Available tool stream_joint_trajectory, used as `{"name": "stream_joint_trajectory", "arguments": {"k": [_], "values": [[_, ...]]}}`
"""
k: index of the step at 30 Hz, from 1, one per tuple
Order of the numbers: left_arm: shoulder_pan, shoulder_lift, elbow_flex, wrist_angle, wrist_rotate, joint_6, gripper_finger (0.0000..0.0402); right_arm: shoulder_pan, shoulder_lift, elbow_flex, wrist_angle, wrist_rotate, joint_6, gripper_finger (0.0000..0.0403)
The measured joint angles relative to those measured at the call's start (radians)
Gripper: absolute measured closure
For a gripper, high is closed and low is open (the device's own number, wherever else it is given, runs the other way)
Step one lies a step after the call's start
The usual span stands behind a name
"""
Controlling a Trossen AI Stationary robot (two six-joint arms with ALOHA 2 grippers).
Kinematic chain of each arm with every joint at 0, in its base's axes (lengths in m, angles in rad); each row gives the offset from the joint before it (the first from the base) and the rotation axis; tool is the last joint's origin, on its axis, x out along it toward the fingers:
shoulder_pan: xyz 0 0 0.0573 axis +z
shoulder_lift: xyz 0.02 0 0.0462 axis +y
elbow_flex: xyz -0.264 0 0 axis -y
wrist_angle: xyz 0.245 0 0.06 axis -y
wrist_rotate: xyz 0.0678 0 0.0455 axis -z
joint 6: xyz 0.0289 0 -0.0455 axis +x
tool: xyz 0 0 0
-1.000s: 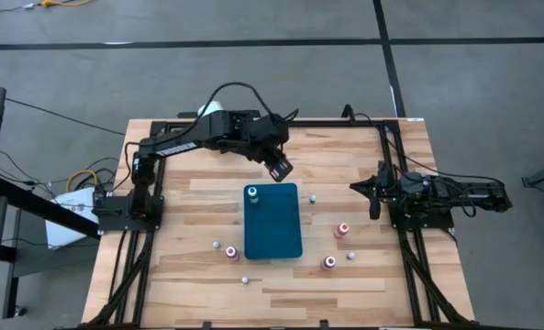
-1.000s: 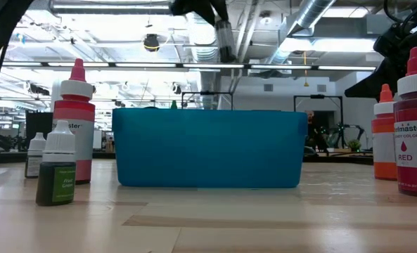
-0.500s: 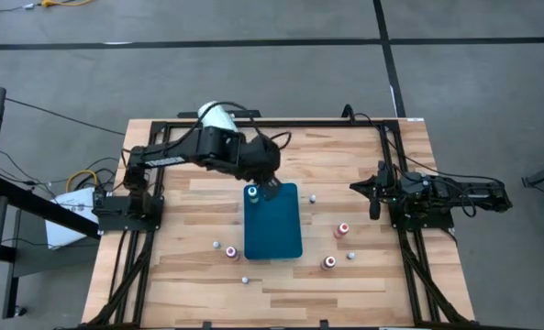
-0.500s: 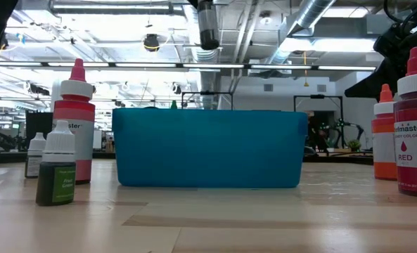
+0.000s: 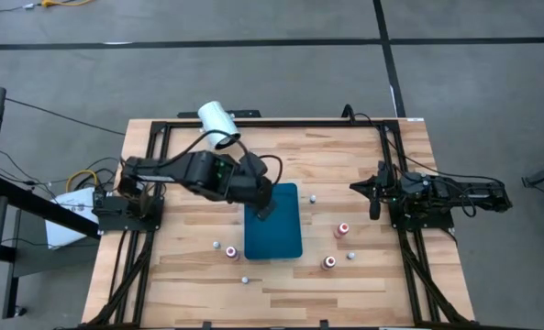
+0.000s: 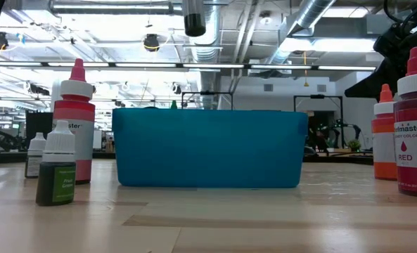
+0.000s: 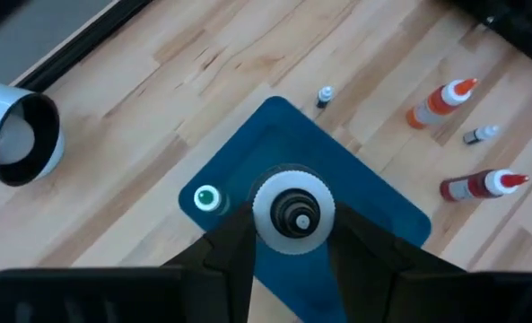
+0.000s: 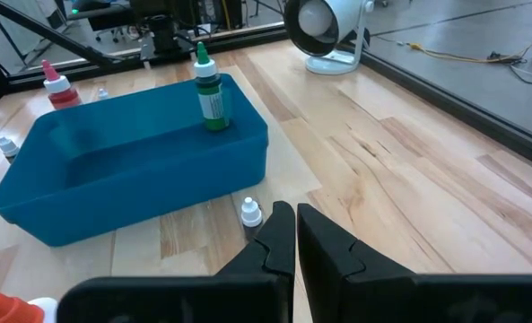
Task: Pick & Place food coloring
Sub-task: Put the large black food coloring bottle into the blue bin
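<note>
My left gripper (image 5: pixel 264 209) hangs over the far left part of the blue tray (image 5: pixel 281 234), shut on a small dark food coloring bottle (image 6: pixel 194 20) with a white ribbed cap (image 7: pixel 292 211). A green-topped bottle (image 7: pixel 207 199) stands on its base inside the tray, near its far left corner (image 8: pixel 209 90). Other bottles stand on the table around the tray: red ones (image 5: pixel 342 229) (image 5: pixel 328 262) (image 5: pixel 232 252) and tiny ones (image 5: pixel 313 198) (image 5: pixel 216 246). My right gripper (image 8: pixel 294 220) waits shut at the table's right side (image 5: pixel 372 191). My left gripper pinches the bottle's upper end between its two fingers (image 7: pixel 234 247), at or just under the white ribbed cap (image 7: pixel 267 190); the cap hides the exact place. The fingers come slanting from above. The bottle hangs upright, high above the tray, its lower end (image 6: pixel 194 29) free.
A large white cylinder (image 5: pixel 218 124) lies on the table's far left part. In the low view a pink-capped bottle (image 6: pixel 76 119), a green one (image 6: pixel 55 169), an orange one (image 6: pixel 385 133) and a red one (image 6: pixel 413 126) flank the tray. Black frame rails (image 5: pixel 253 122) border the table.
My left gripper has swung from beyond the tray's far edge toward the near edge and a little left, and now hangs over the tray's far left part, where the arm covers the green-topped bottle in the high view. The held bottle has gone along, upright and clear.
</note>
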Motion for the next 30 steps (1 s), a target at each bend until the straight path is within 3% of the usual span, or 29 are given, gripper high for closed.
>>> {"name": "stream_joint_trajectory", "arguments": {"k": [12, 23, 30], "values": [[-0.047, -0.001, -0.072, 0.001, -0.052, -0.097, 0.0291, 0.0, 0.0, 0.0, 0.0, 0.0, 0.0, 0.0396], [-0.111, 0.0, -0.32, 0.02, -0.11, -0.371, 0.0289, 0.0, 0.0, 0.0, 0.0, 0.0, 0.0, 0.0396], [-0.138, 0.0, -0.493, 0.172, -0.125, -0.481, 0.0289, 0.0, 0.0, 0.0, 0.0, 0.0, 0.0, 0.0396]]}}
